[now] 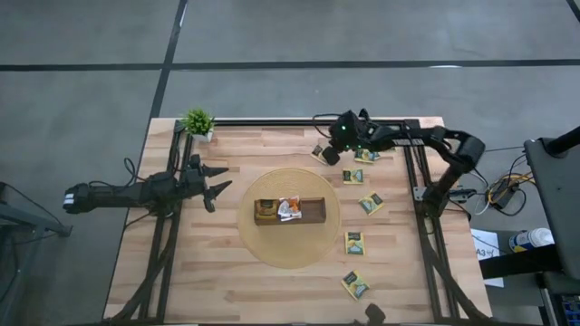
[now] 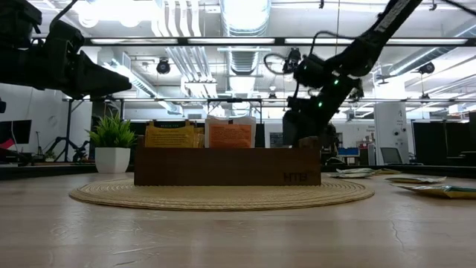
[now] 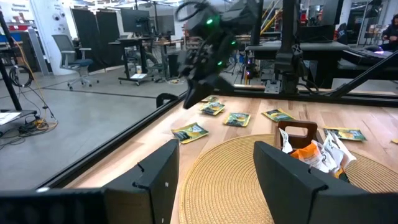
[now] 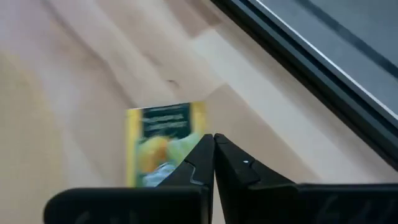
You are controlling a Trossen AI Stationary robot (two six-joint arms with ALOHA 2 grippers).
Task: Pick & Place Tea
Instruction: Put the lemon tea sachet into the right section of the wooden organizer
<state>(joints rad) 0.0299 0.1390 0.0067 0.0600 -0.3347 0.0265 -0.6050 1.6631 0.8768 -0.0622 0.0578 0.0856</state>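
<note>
My right gripper (image 1: 332,152) is near the table's far edge, shut, with its tips (image 4: 214,138) over the edge of a green-and-yellow tea sachet (image 4: 163,134) that lies flat on the wood (image 1: 321,153). My left gripper (image 1: 216,182) hangs open above the table, left of the mat, and holds nothing (image 3: 214,155). The brown wooden tray (image 1: 314,211) rests on a round woven mat (image 1: 290,252) and holds a few sachets standing on edge (image 2: 175,134) (image 2: 230,134). More sachets lie flat on the table's right side (image 1: 353,176) (image 1: 370,203) (image 1: 354,243). My right gripper's shut fingertips (image 4: 202,149) stand slanting down over the right edge of the green-and-yellow sachet (image 4: 200,121). I cannot tell whether they touch it. The sachet lies flat on the table.
A small potted plant (image 1: 198,122) stands at the far left corner. Black frame rails run along the far edge (image 1: 272,121) and both sides of the table. Another sachet (image 1: 355,285) lies near the front right. Bare wood shows on the table's left and near parts.
</note>
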